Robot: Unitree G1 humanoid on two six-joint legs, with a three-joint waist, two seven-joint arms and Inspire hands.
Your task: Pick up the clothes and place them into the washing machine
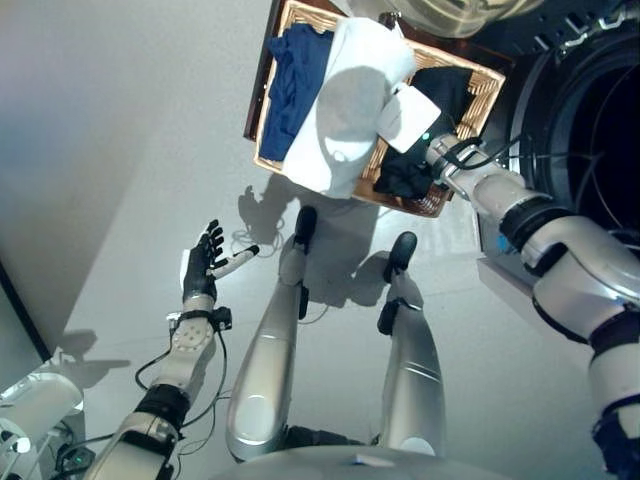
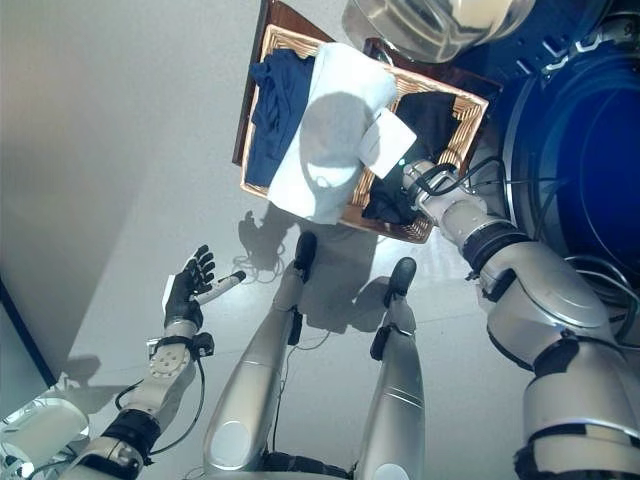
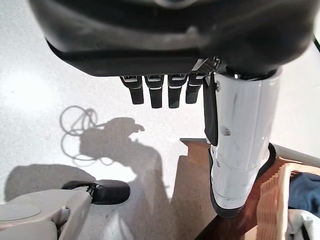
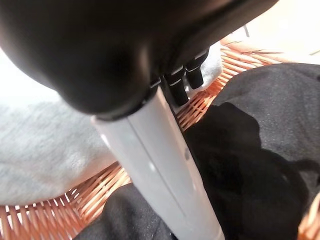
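A wicker basket (image 1: pixel 484 82) on a dark wooden stand holds a blue garment (image 1: pixel 295 80), a white garment (image 1: pixel 345 100) draped over its near rim, and a black garment (image 1: pixel 445 85). My right hand (image 1: pixel 408 118) reaches into the basket between the white and black clothes. In the right wrist view its fingers (image 4: pixel 179 87) stay straight above the rim, and its white-covered thumb (image 4: pixel 160 170) lies against the black garment (image 4: pixel 270 125) without curling round it. My left hand (image 1: pixel 203 265) hangs open over the bare floor, well short of the basket. The washing machine's dark drum opening (image 1: pixel 600 130) lies right of the basket.
The machine's round glass door (image 1: pixel 450 15) stands swung out above the basket's far edge. A pale wall (image 1: pixel 100 120) runs along the left side. The basket's corner (image 3: pixel 272 200) shows past my left hand's thumb (image 3: pixel 240 150).
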